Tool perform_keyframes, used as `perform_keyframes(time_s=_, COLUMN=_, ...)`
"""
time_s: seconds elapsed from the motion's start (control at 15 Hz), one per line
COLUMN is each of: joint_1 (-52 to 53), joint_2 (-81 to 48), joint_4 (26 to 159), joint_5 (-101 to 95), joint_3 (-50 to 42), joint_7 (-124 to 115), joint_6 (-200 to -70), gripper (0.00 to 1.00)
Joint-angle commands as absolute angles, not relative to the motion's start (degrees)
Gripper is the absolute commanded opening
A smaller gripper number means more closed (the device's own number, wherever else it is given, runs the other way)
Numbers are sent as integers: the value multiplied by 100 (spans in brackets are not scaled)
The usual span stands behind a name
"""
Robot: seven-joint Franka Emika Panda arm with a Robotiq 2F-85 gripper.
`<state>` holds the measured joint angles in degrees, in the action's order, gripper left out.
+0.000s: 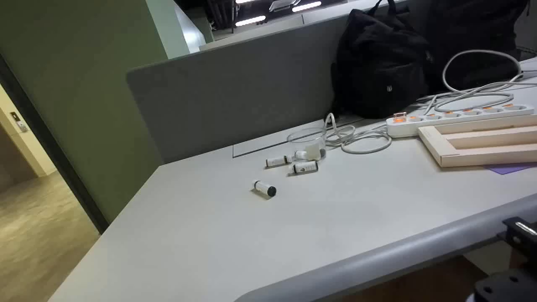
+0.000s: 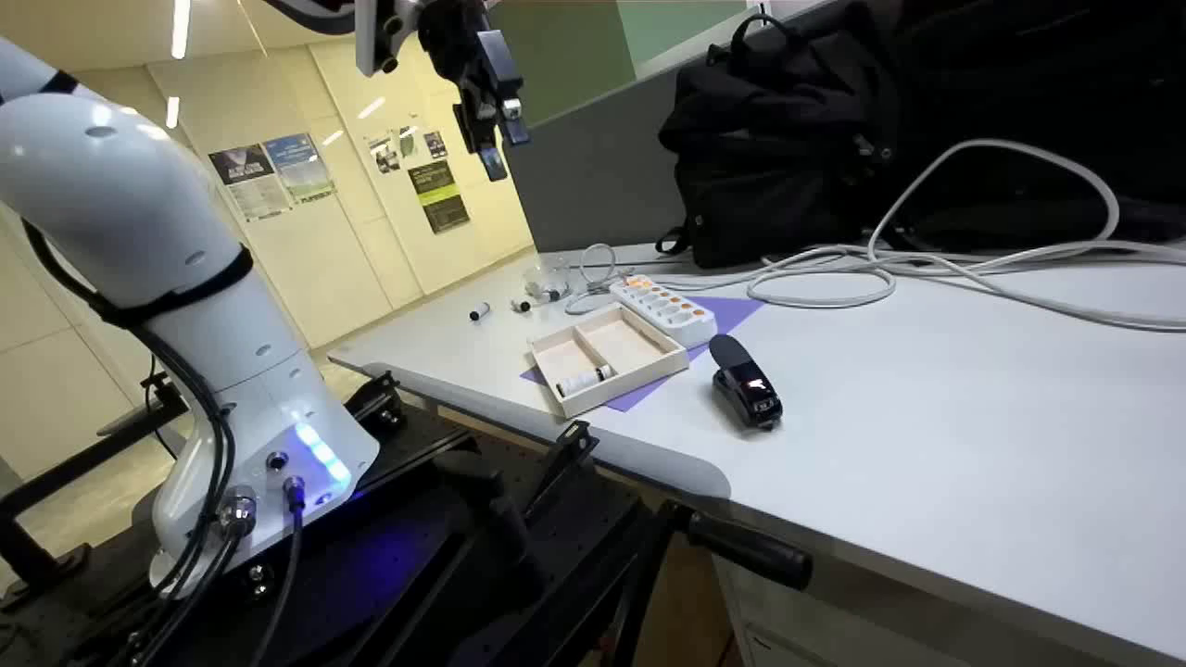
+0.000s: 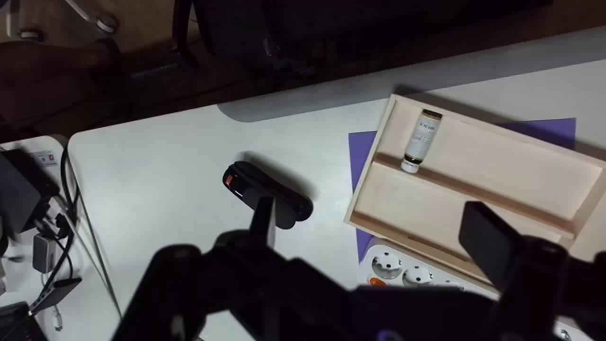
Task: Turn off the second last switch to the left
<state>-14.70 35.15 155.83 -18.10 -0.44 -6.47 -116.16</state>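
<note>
The long white power strip [image 1: 405, 131] lies toward the back of the desk, also in an exterior view [image 2: 687, 329]. A row of small reddish-orange switches [image 1: 467, 110] runs along it beside the sockets, with a larger lit one [image 1: 400, 120] at one end. In the wrist view only one end of the strip [image 3: 367, 274] shows, with one orange switch [image 3: 377, 281]; my gripper's body hides most of the rest. My gripper [image 2: 506, 148] is open and empty, high above the desk and well apart from the strip. Its fingers [image 3: 368, 208] are spread wide in the wrist view.
A pale wooden tray [image 2: 669, 365] with a white tube [image 3: 423, 135] lies against the strip, over a purple sheet [image 2: 639, 394]. A black stapler [image 2: 746, 384] stands nearby. White cables [image 2: 834, 298], black backpacks [image 2: 769, 157], a clear cup [image 1: 308, 138] and loose tubes [image 1: 263, 187] are around.
</note>
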Motion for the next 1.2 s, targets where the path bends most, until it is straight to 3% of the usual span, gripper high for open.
perform_keyframes(time_s=0.0, joint_1=-1356, joint_2=3513, joint_4=15572, joint_5=-1869, joint_3=-148, joint_7=-701, joint_6=-11585, gripper=100)
perform_keyframes(time_s=0.53, joint_1=-1356, joint_2=3513, joint_4=15572, joint_5=-1869, joint_3=-148, joint_7=-701, joint_6=-11585, gripper=100)
perform_keyframes(time_s=1.13, joint_1=-1203, joint_2=614, joint_4=13266, joint_5=-121, joint_3=-416, joint_7=-1478, joint_6=-12996, gripper=100)
